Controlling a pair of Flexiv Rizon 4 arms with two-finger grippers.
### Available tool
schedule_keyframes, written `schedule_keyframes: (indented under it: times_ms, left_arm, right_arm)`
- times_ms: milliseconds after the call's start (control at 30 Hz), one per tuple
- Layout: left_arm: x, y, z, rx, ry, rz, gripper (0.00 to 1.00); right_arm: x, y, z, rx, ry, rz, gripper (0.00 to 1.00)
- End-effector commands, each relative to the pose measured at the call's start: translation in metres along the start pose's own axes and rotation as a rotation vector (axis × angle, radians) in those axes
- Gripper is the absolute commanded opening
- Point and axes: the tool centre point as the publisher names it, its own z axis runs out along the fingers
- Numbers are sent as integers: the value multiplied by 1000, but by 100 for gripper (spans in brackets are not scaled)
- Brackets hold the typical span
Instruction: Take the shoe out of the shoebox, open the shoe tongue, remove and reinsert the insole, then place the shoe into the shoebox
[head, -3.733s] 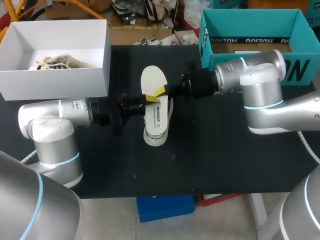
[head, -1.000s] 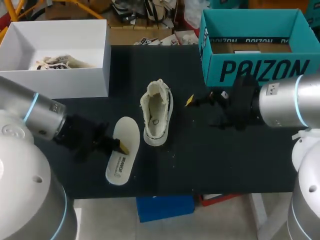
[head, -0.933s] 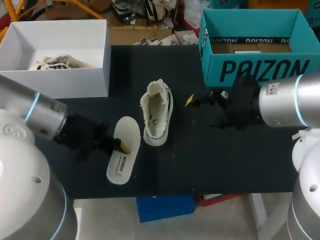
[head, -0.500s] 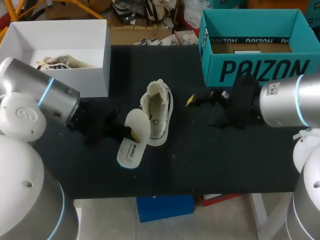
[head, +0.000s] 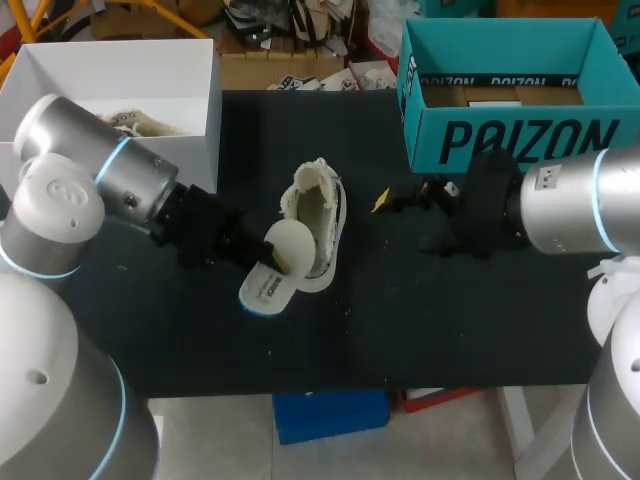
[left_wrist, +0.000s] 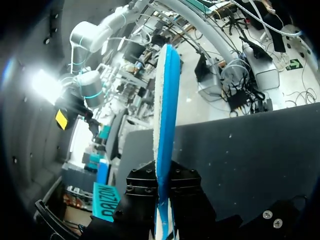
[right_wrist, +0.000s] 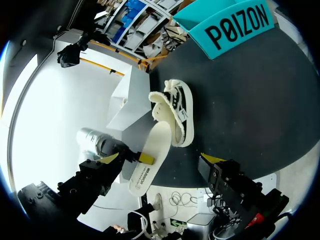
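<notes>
As one insole (head: 289, 240) tilts, one shoe (head: 318, 212), two boxes (head: 110, 165) (head: 425, 150) rest.

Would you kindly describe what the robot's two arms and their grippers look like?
The left arm and right arm are silver-grey with rounded joints and glowing light-blue rings. The left gripper and right gripper are black and blocky, with bright yellow fingertips.

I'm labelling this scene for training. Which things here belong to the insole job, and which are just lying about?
Job in hand: shoe; insole; left end effector, shut on the insole; teal shoebox, likely.
Lying about: white box, seemingly, with pale items inside.
</notes>
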Motion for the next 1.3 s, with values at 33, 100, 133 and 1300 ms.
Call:
schedule_keyframes:
  times_ms: [33, 100, 133, 1300]
  left_arm:
    - [1, 4, 5, 9, 10, -5, 0]
    - [3, 7, 8, 8, 20, -14, 0]
    - [4, 8, 9, 4, 29, -15, 0]
    - [2, 64, 35, -66, 90, -40, 0]
  right_arm:
    - [0, -1, 0, 0, -1, 0, 100]
    - [0, -1, 0, 0, -1, 0, 100]
    - [0, -1, 0, 0, -1, 0, 100]
    - [0, -1, 0, 0, -1, 0, 100]
